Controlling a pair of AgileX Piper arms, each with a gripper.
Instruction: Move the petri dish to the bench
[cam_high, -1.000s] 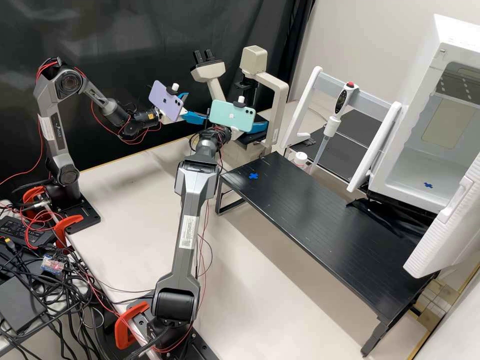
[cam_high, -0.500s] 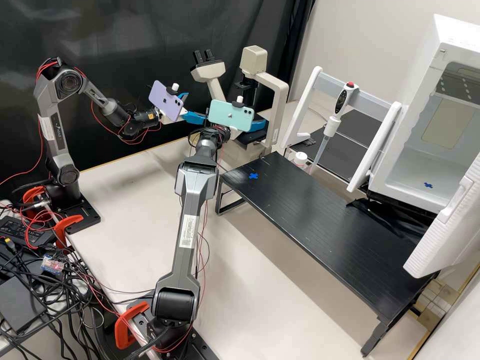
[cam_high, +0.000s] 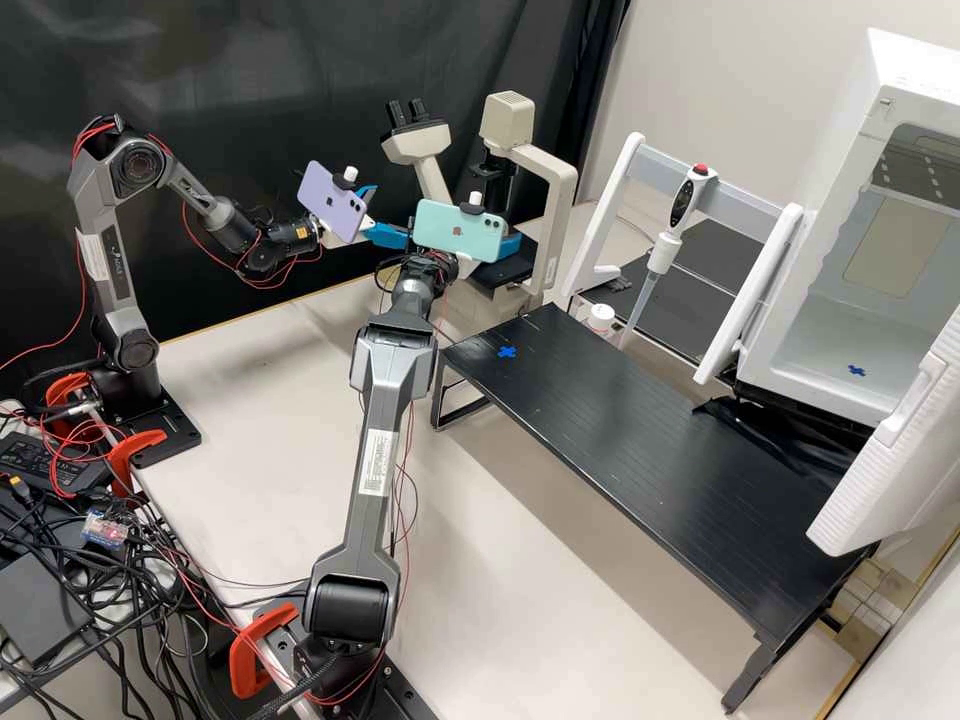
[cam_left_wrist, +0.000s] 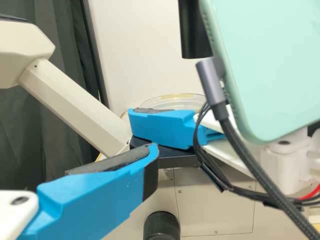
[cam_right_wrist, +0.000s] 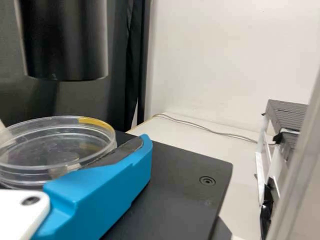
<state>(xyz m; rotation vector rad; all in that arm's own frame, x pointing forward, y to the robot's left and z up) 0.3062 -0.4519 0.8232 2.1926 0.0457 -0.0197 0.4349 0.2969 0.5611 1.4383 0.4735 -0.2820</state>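
In the high view my right gripper (cam_high: 511, 246) is at the microscope stage, partly behind its teal phone. The clear petri dish (cam_right_wrist: 55, 135), with a yellow mark on its rim, lies flat on the black stage (cam_right_wrist: 192, 170). My right gripper (cam_right_wrist: 112, 192) has one padded finger along the dish's side and looks shut on it. The left wrist view shows the dish (cam_left_wrist: 170, 101) behind a blue finger of that gripper. My left gripper (cam_high: 392, 214) stands apart, open and without a thing; in its own wrist view the left gripper (cam_left_wrist: 100, 200) shows one finger.
Above the stage rises the beige microscope (cam_high: 565, 200). The black raised bench (cam_high: 620, 420) bears a blue cross (cam_high: 507, 352) near its left end. Behind stand a pipette (cam_high: 663, 245) on a white frame, a white jar (cam_high: 600, 318) and an open white chamber (cam_high: 830, 340).
The right gripper has shifted slightly to the left in the high view, and its visible blue finger has moved inward towards the phone. My left arm has kept still.
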